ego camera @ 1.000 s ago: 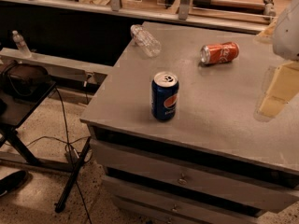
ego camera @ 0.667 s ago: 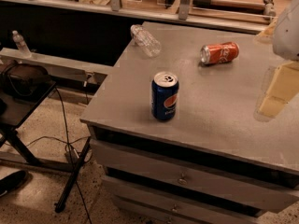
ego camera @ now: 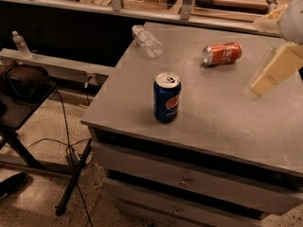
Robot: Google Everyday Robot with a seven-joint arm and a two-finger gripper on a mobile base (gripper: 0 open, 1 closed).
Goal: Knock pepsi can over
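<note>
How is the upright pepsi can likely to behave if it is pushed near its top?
The pepsi can stands upright, tall and narrow, so a push near its top would probably tip it. Being round, it may then roll on the smooth table. The gripper hangs at the right, apart from it.

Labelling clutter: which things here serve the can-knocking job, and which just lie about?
Job: pepsi can, upright; gripper, at the right edge of view, apart from it.
Lying about: orange-red can and clear bottle, both on their sides.
</note>
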